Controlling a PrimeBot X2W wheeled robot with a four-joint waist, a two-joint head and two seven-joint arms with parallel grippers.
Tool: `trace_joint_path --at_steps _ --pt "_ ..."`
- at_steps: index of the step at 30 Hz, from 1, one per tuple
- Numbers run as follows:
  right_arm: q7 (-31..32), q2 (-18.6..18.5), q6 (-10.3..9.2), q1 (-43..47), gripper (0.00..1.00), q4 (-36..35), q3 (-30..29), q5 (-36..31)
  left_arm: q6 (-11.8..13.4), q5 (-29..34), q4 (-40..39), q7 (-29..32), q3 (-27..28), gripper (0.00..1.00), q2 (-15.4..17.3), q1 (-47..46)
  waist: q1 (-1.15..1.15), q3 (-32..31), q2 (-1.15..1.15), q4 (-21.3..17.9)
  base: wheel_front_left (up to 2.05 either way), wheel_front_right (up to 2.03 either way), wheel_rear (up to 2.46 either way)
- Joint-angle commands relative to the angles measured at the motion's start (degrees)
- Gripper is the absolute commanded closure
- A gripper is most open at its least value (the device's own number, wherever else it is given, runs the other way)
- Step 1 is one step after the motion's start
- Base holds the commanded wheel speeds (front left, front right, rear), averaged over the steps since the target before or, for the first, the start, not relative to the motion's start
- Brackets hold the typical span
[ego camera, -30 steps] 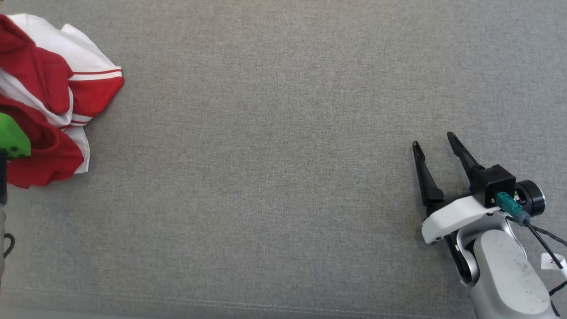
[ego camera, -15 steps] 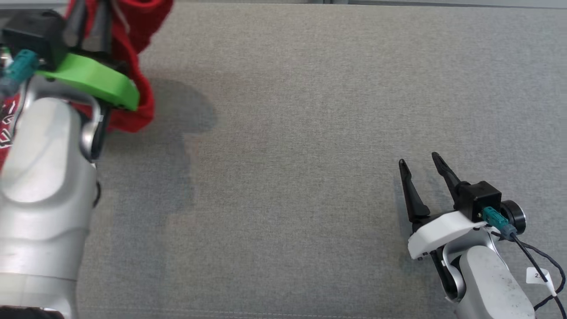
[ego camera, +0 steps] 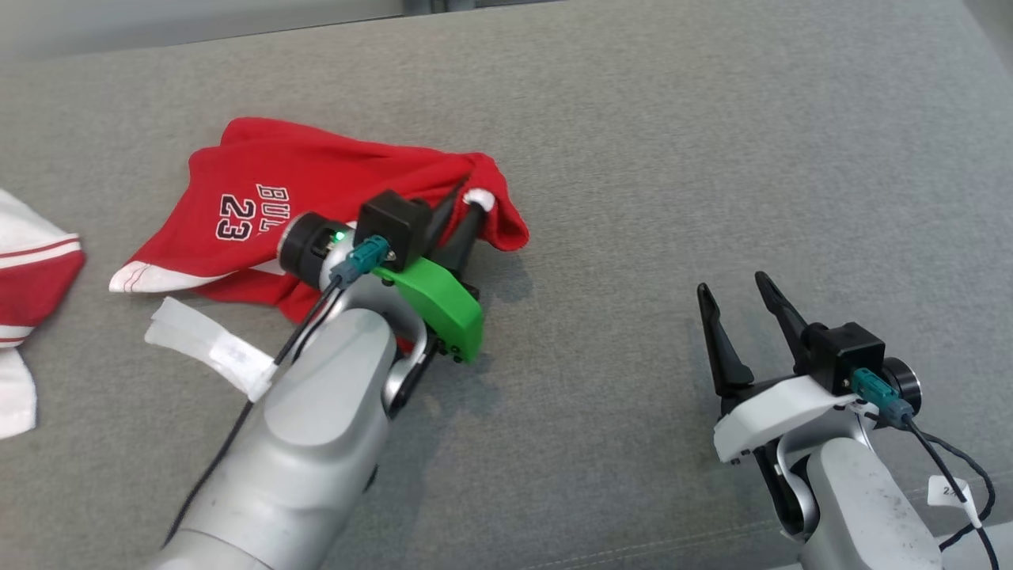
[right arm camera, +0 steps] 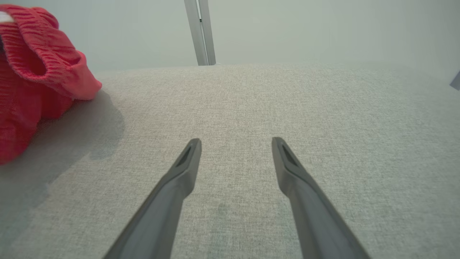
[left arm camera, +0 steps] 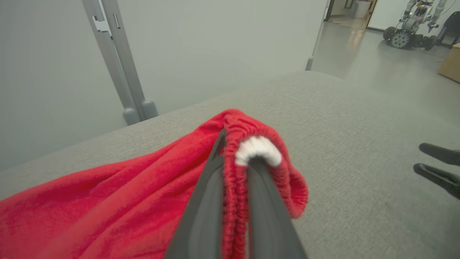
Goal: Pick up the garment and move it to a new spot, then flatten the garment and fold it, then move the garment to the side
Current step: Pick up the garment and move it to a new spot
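Head view: the red garment lies crumpled on the grey fabric surface, left of centre, with white "23" and "BUL" lettering showing. The left gripper reaches over it and is clamped on its right-hand edge, fingers close together with red cloth and a bit of white between them. A white tag hangs on the cable along that arm. A red-and-white garment lies at the far left edge, apart from the red one. The right gripper sits low at the right over bare fabric, well apart from the garment, fingers spread and holding nothing.

Left wrist view: the left gripper pinches the gathered elastic hem of the red garment, and a white patch of the hem bulges at the fingertips. The rest of the cloth trails away to the lower left on the surface. The right gripper shows at the right edge. A wheeled robot stands on the floor far behind.

Right wrist view: the right gripper is wide open above the surface, empty. The red garment is bunched at the upper left, and a metal post rises behind.
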Motion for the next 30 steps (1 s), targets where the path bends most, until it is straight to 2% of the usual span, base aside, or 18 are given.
trace_joint_path --at_steps 1,4,8,9,10,11,16,21,27,30 --pt "-0.17 0.03 -0.05 -0.51 0.0 0.09 0.2 0.82 -0.1 -3.26 -1.65 -0.05 -2.41 1.0 0.02 0.65 0.0 1.12 0.0 -6.17 0.0 0.0 0.0" --pt "-0.17 0.03 -0.06 -0.63 0.0 0.17 1.29 2.0 0.17 -7.13 -3.04 -0.05 -6.15 1.0 0.18 0.92 0.0 1.14 0.0 -9.04 0.0 0.0 0.0" --pt "-0.17 0.03 -0.05 -0.67 0.0 -0.06 1.91 2.73 1.36 -8.97 -5.56 -0.06 -7.58 1.0 0.08 0.06 0.0 1.2 0.0 -11.14 0.0 0.0 0.0" --pt "-0.17 0.05 -0.05 -0.63 0.0 -0.07 1.99 2.86 1.84 -9.09 -6.45 -0.05 -7.47 0.78 0.08 -0.17 0.0 1.15 0.0 -11.59 0.0 0.0 0.0" --pt "-0.18 0.04 -0.05 -0.58 0.0 -0.05 2.04 2.96 2.24 -8.7 -7.06 -0.05 -7.39 0.29 0.11 -0.19 0.0 1.1 0.0 -11.91 0.0 0.0 0.0" --pt "-0.17 0.04 -0.06 -0.53 0.0 0.01 1.98 3.13 2.43 -8.44 -6.82 -0.04 -7.59 0.0 0.14 0.24 0.0 1.0 0.0 -12.12 0.0 0.0 0.0" --pt "-0.17 0.07 -0.05 0.23 0.0 0.1 0.61 2.73 2.26 -7.43 -4.66 -0.05 -7.13 0.0 0.13 1.54 0.0 -0.1 0.0 -10.81 0.0 0.0 0.0" --pt "-0.17 0.02 -0.06 0.89 0.0 0.04 0.1 2.45 1.9 -7.11 -3.37 -0.04 -5.85 0.0 0.08 4.29 0.0 -1.58 0.0 -6.85 0.0 0.0 0.0" --pt "-0.17 -0.02 -0.05 1.23 0.0 0.66 0.3 2.4 0.48 -7.87 0.09 -0.04 -7.64 0.0 0.06 8.44 0.0 -3.81 0.0 -2.41 0.0 0.0 0.0" --pt "-0.17 0.0 -0.05 1.62 0.0 0.89 0.56 2.65 0.39 -8.27 0.44 -0.04 -5.92 0.0 0.08 10.72 0.0 -4.93 0.0 -0.69 0.0 0.0 0.0"
